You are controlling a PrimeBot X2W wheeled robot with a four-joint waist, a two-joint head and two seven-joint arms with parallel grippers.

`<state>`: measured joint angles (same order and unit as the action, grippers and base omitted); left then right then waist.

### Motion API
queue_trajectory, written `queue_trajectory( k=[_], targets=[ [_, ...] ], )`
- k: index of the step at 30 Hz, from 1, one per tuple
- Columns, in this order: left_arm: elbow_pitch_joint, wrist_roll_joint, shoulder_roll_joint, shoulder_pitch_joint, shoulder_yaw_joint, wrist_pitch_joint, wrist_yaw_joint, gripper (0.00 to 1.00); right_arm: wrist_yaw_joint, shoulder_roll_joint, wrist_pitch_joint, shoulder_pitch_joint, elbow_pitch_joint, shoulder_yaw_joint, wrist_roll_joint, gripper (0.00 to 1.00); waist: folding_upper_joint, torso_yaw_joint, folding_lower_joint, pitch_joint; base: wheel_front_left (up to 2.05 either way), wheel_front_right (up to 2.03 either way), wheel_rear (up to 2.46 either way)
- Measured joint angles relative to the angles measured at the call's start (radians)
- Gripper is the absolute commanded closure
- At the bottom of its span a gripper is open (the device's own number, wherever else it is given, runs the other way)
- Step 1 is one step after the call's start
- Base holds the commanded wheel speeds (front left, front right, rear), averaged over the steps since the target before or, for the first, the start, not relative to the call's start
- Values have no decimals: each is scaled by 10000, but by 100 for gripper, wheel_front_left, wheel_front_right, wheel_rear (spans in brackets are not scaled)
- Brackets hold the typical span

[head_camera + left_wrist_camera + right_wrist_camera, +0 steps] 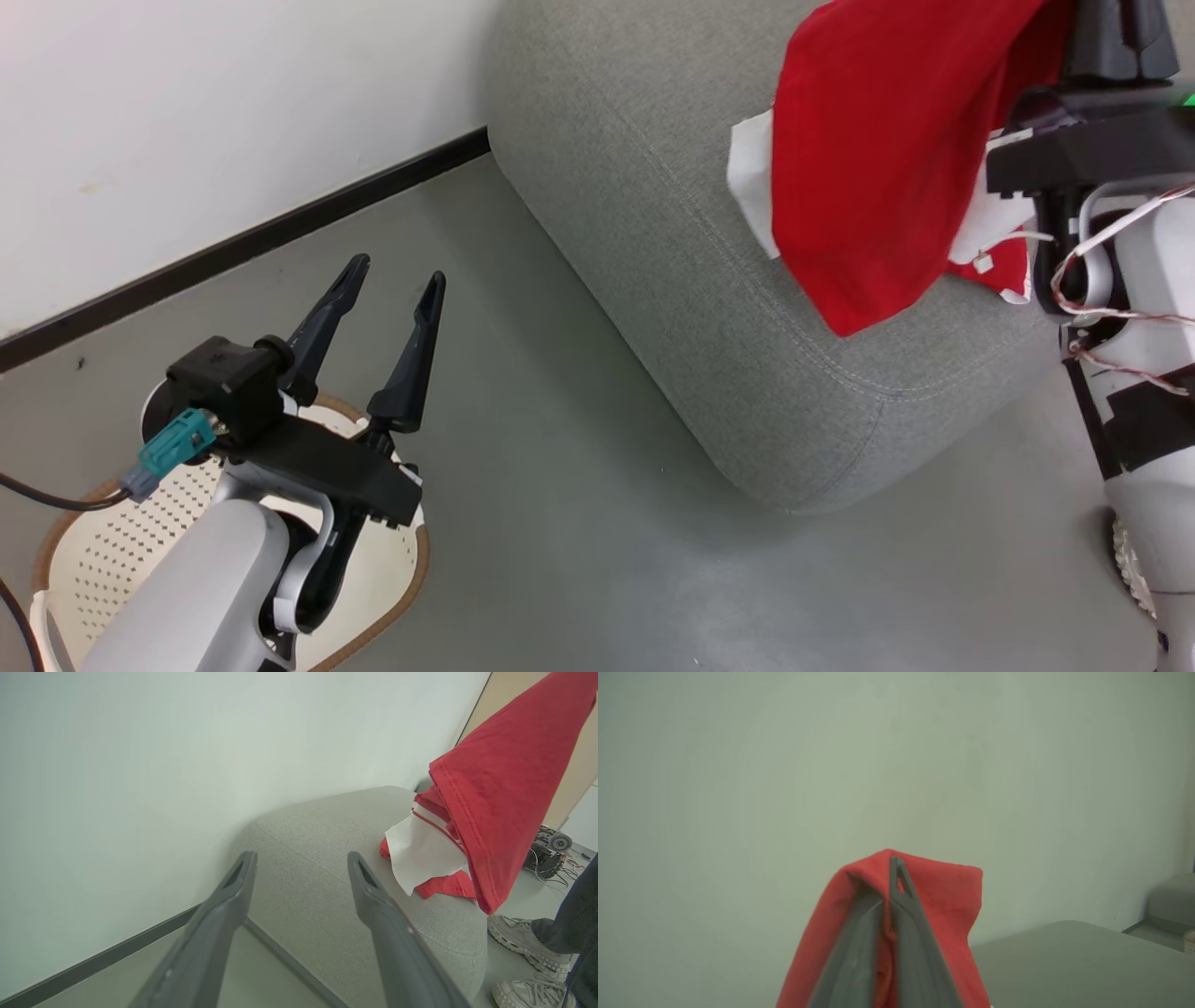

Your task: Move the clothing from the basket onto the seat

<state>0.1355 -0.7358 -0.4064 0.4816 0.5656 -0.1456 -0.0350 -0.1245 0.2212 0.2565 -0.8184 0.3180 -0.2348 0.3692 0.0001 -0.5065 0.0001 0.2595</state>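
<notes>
Right gripper (888, 877) clamped the clothing (945, 891), red cloth draped around its tips. Left gripper (399, 271) gaped empty, its arm hiding much of the basket (422, 551)

Clothing (868, 159): plain bright red, with white trim panels and narrow red-and-white striping beside them. Seat (653, 233): mid-grey woven fabric, with a paler stitched seam along its front edge. Basket (93, 560): cream-white, patterned with rows of small perforations, brown rim. Left gripper (399, 271): black fingers, teal connector (173, 448) at its mount. Floor (560, 523): dull grey. Wall (187, 112): white, black skirting (243, 247). Shoes (523, 938): pale grey.
</notes>
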Motion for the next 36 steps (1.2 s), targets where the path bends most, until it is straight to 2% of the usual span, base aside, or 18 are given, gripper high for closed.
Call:
queue_trajectory(
  k=[10,21,30,36],
  targets=[
    [-265,4,-336,-10,-67,94,2,0,0,477,2,-907,48,1053,-40,100,-1,202,0,528,0,0,0],
    [-435,12,-581,-10,-63,305,90,0,0,817,-125,-1059,33,2372,-662,100,-1,294,-1,1025,0,0,0],
    [-658,13,-815,-11,-48,487,104,0,0,782,-545,-1084,-36,3323,-986,100,-1,458,-1,1503,0,0,0],
    [-947,13,-1225,-105,-127,650,178,0,0,311,-901,-759,-121,4031,-1262,100,-1,603,0,2004,0,0,0]
  ],
)
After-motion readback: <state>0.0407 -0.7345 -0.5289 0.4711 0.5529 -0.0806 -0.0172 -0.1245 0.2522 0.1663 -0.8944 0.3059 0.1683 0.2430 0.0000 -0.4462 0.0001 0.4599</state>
